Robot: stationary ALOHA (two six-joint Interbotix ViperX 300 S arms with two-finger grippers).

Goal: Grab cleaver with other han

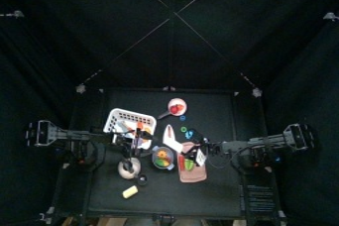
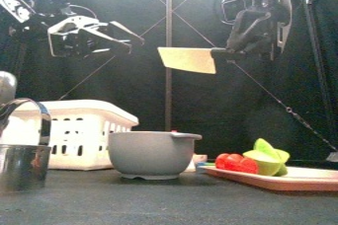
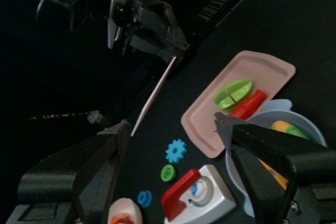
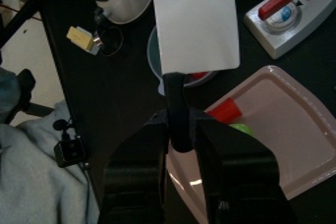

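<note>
Nearest the front camera, a metal cup (image 2: 23, 162) is cut off at the picture's left edge, its dark wire handle looping above the rim. Beside it sits a smooth grey bowl (image 2: 153, 154) with a small lip on one side; its inside is hidden from this level. Behind the cup stands a white slotted plastic basket (image 2: 82, 130). To the right, a pale pink cutting board (image 2: 306, 175) with rounded corners carries toy food (image 2: 255, 159), red and green, the pieces too small to name; the board runs out of frame.

Above and behind these, the cleaver (image 2: 189, 59) hangs in the air over the bowl, its flat rectangular blade pale and matte. The right gripper (image 2: 227, 49) is clamped on the cleaver's dark handle; in the right wrist view the handle runs straight between the black jaws, and its rounded end shows there. The left gripper (image 2: 129, 35) hovers just beside the blade's free end, apart from it, jaws spread wide. In the left wrist view, the blade shows only as a thin edge-on line.

In the top view, the far table (image 1: 212, 111) holds a small red-and-white item, too small to identify.
</note>
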